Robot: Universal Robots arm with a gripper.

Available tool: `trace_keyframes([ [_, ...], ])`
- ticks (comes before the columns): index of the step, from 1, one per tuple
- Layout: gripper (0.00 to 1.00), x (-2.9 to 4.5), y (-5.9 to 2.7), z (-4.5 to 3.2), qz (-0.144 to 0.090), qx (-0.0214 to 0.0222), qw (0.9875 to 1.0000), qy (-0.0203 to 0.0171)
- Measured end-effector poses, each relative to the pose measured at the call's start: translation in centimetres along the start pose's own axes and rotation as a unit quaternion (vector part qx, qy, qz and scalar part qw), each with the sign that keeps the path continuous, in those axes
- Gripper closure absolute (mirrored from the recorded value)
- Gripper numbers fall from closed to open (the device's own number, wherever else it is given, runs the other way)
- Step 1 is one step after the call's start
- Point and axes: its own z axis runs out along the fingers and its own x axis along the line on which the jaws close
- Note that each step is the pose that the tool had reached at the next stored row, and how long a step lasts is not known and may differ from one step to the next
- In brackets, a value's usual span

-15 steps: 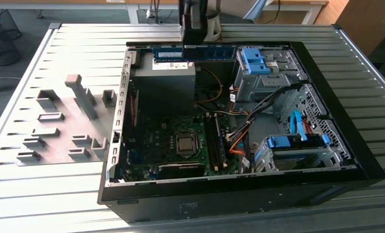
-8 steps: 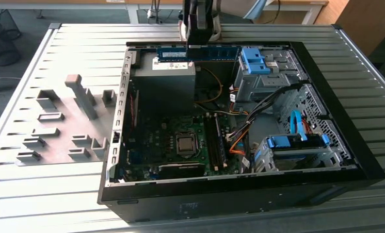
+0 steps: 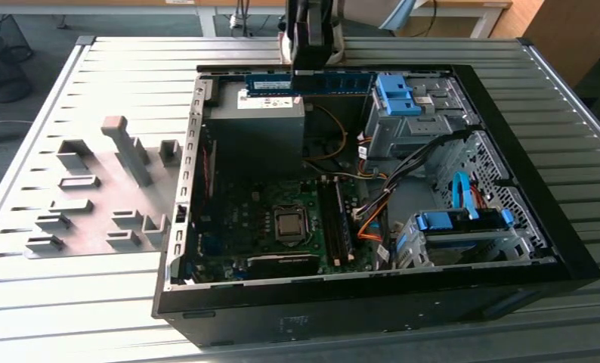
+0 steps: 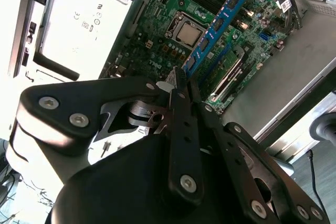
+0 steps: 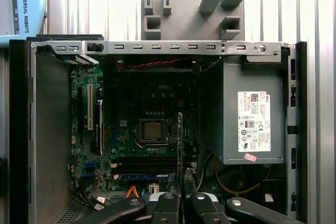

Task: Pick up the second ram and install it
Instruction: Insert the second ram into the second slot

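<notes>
In the exterior view, the second ram is held level above the far edge of the open computer case, which lies on the slatted tabletop. The jaws are closed on the stick near its middle. Inside the case, the motherboard, a grey power supply, two drive cages with blue brackets and bundled cables are noted. Grey fixture blocks stand on the tabletop at the exterior view's left, well apart from the stick. In the second wrist view, the second ram projects from the clamped jaws over the motherboard, past the processor socket. In the first wrist view, the second ram is seen edge-on between the jaws, above the memory slots. A blue strip in one slot is judged to be a module already seated. The stick is judged light, stiff and fragile. It is best held by its flat faces at mid-length, with the contact edge left free.
</notes>
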Motion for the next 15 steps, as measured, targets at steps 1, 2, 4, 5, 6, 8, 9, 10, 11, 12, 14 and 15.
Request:
trace_keyframes([
  [1, 0.86, 0.00, 0.00, 0.00, 0.000, 0.0000, 1.0000, 0.0000],
  [2, 0.86, 0.00, -0.01, 0.00, 0.000, 0.0000, 1.0000, 0.0000],
  [4, 0.86, 0.00, -0.01, 0.01, 0.001, 0.0000, 1.0000, 0.0001],
  [5, 0.86, 0.00, -0.01, 0.01, 0.002, 0.0001, 1.0000, 0.0002],
  [6, 0.86, 0.00, -0.01, 0.01, 0.005, 0.0002, 1.0000, 0.0002],
  [8, 0.86, 0.00, -0.01, 0.02, 0.014, 0.0005, 0.9999, 0.0001],
  [9, 0.86, 0.00, -0.01, 0.04, 0.020, 0.0008, 0.9998, 0.0000],
  [10, 0.86, 0.00, -0.01, 0.05, 0.026, 0.0010, 0.9997, 0.0000],
  [11, 0.86, 0.00, -0.01, 0.07, 0.032, 0.0013, 0.9995, -0.0001],
  [12, 0.86, 0.00, -0.01, 0.08, 0.039, 0.0016, 0.9992, -0.0001],
  [14, 0.86, 0.00, -0.01, 0.12, 0.056, 0.0023, 0.9984, -0.0003],
  [15, 0.86, 0.01, -0.01, 0.13, 0.064, 0.0025, 0.9980, -0.0003],
])
